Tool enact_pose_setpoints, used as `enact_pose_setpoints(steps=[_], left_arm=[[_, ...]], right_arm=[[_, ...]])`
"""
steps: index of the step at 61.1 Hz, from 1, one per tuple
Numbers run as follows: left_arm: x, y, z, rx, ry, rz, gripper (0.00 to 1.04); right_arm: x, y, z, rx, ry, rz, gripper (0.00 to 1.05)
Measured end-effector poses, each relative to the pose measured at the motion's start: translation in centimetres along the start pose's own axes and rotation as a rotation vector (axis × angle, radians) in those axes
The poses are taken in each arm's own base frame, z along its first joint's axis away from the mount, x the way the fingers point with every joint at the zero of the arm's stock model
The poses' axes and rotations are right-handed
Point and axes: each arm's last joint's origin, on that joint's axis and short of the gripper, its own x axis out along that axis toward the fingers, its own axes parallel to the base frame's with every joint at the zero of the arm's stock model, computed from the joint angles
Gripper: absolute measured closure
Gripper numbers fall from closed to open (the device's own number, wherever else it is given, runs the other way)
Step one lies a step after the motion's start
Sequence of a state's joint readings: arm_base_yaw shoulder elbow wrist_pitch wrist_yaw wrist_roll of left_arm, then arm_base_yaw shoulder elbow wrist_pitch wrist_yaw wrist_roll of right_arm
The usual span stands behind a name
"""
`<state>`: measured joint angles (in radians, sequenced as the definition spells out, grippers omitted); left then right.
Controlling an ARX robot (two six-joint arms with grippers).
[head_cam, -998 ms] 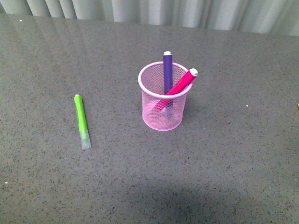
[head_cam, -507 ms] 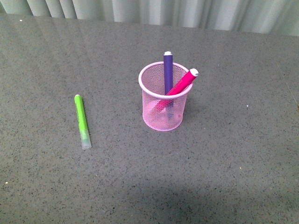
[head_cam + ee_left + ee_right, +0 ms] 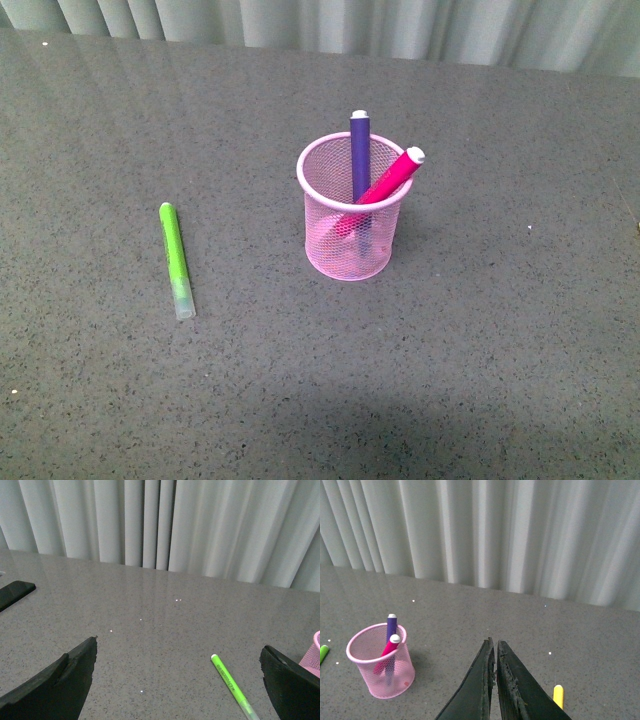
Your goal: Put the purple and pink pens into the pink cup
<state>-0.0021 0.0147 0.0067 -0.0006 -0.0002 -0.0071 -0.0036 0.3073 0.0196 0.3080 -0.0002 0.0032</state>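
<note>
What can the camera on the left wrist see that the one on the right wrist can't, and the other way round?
Only the left wrist view shows a flat black object at the table's edge and the open left gripper. Only the right wrist view shows the purple pen and pink pen standing in the cup, a yellow marker, and the shut right gripper. Both show the pink cup, the green marker, the grey table and the curtain.

A round pink wire-mesh cup stands upright on the grey table, holding a dark purple pen nearly upright and a magenta pink pen leaning rightward over its rim.
</note>
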Motion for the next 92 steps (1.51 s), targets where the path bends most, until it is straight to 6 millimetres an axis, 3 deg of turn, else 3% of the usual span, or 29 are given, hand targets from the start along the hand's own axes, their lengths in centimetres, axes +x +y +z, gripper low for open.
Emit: enact_pose_setpoints(steps=[35, 56, 87, 92], left_arm=[[0.0, 0.0, 0.0, 0.0, 0.0, 0.0, 0.08], [0.0, 0.0, 0.0, 0.0, 0.0, 0.0, 0.08], [0.0, 0.0, 0.0, 0.0, 0.0, 0.0, 0.08], [0.0, 0.0, 0.0, 0.0, 0.0, 0.0, 0.08]], right_arm=[[-2.0, 0.0, -0.3, 0.0, 0.002, 0.002, 1.02], [-2.0, 0.0, -0.3, 0.0, 0.002, 0.002, 1.02], [-2.0, 0.0, -0.3, 0.0, 0.002, 0.002, 0.15], [-2.0, 0.0, -0.3, 0.0, 0.002, 0.002, 0.06]])
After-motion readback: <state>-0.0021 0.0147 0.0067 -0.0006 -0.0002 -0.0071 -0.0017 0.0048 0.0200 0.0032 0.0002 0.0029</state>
